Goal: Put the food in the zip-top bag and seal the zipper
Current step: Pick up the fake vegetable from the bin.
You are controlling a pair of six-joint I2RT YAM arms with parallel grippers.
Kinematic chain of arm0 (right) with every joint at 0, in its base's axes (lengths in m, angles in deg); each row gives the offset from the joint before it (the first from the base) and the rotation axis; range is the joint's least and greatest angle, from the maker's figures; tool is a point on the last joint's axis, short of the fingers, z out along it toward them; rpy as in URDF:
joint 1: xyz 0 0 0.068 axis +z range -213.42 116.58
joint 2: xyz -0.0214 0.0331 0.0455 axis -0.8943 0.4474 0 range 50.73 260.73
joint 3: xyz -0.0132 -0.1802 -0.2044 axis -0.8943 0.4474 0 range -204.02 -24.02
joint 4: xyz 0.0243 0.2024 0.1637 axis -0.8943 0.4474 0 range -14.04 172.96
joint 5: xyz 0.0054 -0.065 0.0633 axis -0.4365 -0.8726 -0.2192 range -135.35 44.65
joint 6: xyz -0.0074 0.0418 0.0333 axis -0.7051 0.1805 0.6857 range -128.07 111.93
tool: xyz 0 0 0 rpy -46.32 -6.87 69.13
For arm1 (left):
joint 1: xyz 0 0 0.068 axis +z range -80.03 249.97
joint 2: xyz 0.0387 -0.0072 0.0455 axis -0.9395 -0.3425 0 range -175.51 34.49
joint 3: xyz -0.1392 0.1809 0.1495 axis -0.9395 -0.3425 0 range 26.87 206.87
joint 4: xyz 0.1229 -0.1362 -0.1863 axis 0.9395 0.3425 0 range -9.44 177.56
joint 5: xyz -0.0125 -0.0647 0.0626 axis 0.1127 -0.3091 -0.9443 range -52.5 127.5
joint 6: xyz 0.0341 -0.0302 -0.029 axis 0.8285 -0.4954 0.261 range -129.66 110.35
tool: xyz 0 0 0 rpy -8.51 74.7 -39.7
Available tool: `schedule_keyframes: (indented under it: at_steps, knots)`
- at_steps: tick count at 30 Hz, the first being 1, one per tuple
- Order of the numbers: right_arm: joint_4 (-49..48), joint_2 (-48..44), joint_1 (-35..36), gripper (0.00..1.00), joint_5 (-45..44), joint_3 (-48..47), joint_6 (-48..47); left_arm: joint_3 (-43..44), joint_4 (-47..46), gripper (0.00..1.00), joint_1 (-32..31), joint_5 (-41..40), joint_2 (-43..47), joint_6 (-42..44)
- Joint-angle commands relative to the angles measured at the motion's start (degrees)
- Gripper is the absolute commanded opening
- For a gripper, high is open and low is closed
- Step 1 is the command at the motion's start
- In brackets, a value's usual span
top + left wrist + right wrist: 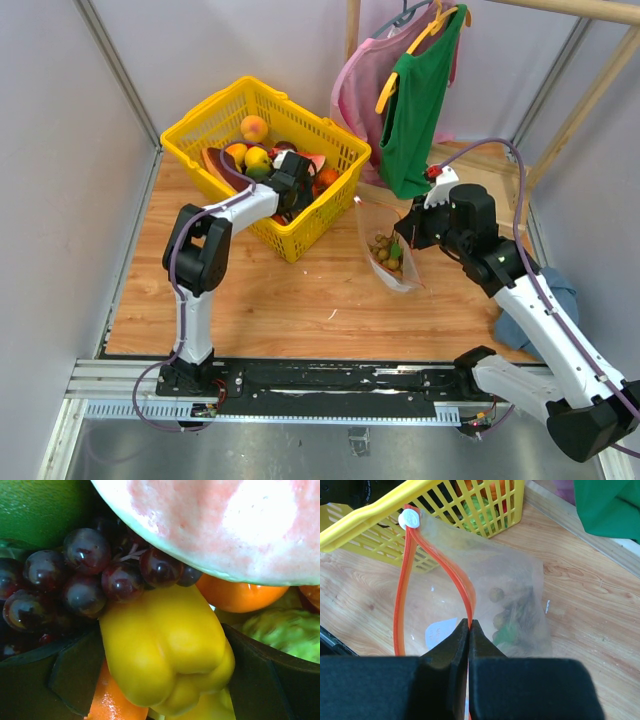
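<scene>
Top view: bright, even white light, soft shadows under both arms.
Left wrist: extreme close-up, yellow pepper [165, 650] glossy, pale pink fruit [225, 525] washed out and blurred.
Right wrist: near foreground soft, zip-top bag [515, 580] glinting faintly.

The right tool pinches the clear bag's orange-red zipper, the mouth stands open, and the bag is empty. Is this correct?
Not quite: the bag is not empty. The right wrist view shows a bunch of brown longans and something green inside it. The right tool does pinch the zipper.

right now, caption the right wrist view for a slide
Right gripper pinches the zipper, holding the zip-top bag open beside the yellow basket
</scene>
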Motion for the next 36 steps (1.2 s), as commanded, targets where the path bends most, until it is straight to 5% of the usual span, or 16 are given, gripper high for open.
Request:
schedule_keyframes:
  at_steps: [1,8,21,36]
  knots:
    - [-1.78,-0.64,0.46,0.0,1.15,0.89,0.53,-1.22,-4.15,0.89,0.41,-4.21,0.24,0.25]
    - [-1.78,-1.16,0.43,0.01,1.34,0.91,0.54,-6.19,-8.38,0.68,0.42,-1.19,8.84,1.79]
    - [-2.13,-2.21,0.43,0.01,1.69,1.48,0.9,-7.58,-7.04,0.69,2.17,5.15,12.93,-0.87]
    - [-2.47,-2.2,0.65,0.01,1.97,1.12,1.17,-12.68,-8.01,0.52,2.08,17.49,30.12,1.25]
